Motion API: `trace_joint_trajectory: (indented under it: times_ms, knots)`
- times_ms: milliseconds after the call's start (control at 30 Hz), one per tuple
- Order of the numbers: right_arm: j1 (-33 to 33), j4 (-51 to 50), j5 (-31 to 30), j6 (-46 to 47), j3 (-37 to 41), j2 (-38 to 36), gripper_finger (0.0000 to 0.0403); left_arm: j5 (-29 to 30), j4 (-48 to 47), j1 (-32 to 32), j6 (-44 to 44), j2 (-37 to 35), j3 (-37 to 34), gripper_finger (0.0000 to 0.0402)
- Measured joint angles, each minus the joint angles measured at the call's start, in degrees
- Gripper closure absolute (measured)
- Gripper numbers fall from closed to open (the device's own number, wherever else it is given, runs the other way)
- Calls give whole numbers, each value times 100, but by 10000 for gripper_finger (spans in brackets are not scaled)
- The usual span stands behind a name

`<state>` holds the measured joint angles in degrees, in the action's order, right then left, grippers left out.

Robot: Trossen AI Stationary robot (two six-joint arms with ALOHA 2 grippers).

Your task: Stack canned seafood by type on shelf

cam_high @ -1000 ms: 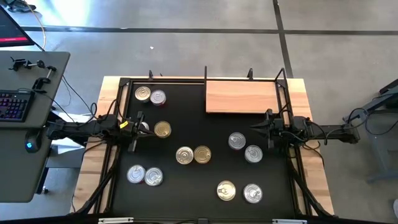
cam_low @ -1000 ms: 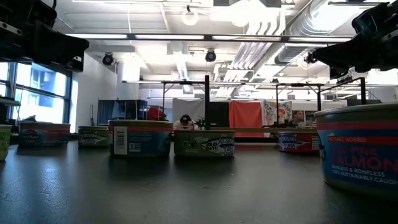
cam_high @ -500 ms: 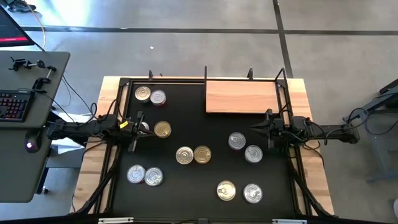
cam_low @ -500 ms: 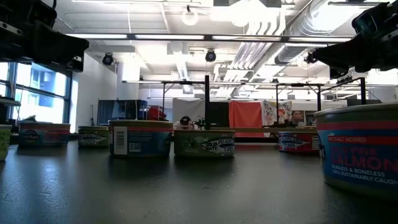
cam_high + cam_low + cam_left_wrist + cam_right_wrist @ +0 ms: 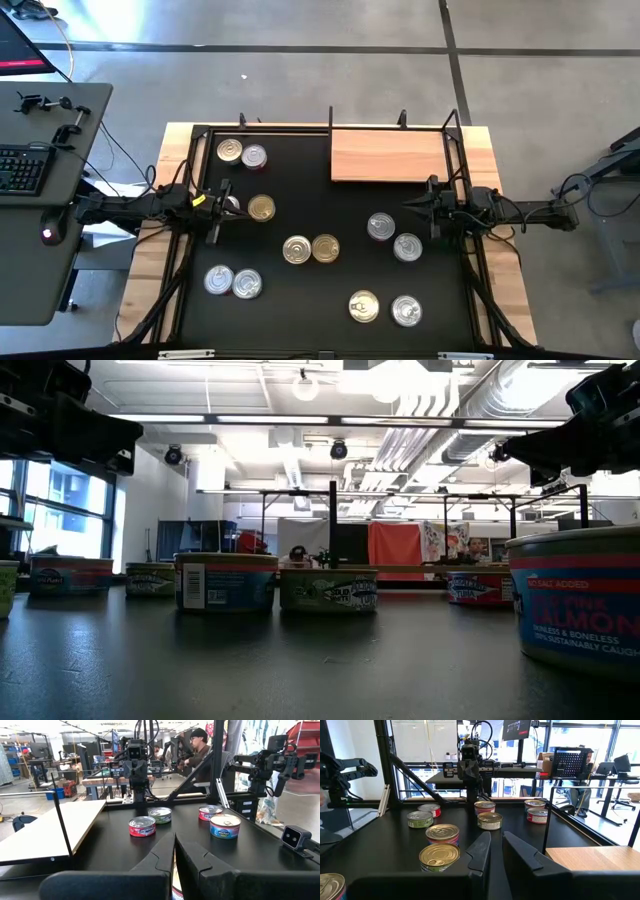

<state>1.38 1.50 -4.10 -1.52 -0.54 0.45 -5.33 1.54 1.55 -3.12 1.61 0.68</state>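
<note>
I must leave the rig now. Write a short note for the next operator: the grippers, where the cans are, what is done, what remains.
Left gripper: shut, empty, at the table's left edge beside a gold-topped can.
Right gripper: nearly shut, empty, at the right edge, just below the shelf.
Cans: twelve tins spread over the black table, mostly in pairs, such as two silver-topped cans at lower left.
Done: nothing; the shelf holds no can.
Left: sort all cans by type and stack them on the shelf.

Salmon can (image 5: 583,598) cropped at edge
</note>
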Motion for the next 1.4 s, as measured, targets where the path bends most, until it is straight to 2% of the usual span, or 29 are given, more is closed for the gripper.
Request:
trace_joint_trajectory:
  times_ms: [167,333,400,567,800,900,1000,1100,1167,1400]
  knots:
    - [1,65,-135,108,-2,2,364,-1,0,0,-3,0,0,394]
    - [31,744,-269,2730,-2,21,364,33,34,1,-7,0,0,394]
    - [26,1054,-437,3127,0,95,364,51,46,0,-9,0,0,394]
    - [243,1894,-142,2839,-2,770,364,71,202,0,-13,3,-1,394]
    - [892,3928,-136,1677,0,2360,364,69,213,3,-9,2,1,394]
    - [1083,4753,-136,1912,-9,2959,364,69,228,3,-11,0,1,394]
    - [1124,4937,-179,1906,-181,3380,364,72,249,-3,-11,2,1,394]
    - [1124,4623,-233,1663,-503,3726,364,150,264,-3,-13,1,-1,394]
    - [1131,3946,-404,1758,-908,3944,361,163,264,-3,-13,0,-1,394]
    - [1238,-640,-1097,2201,-3189,5169,311,180,262,-3,-4,2,0,394]
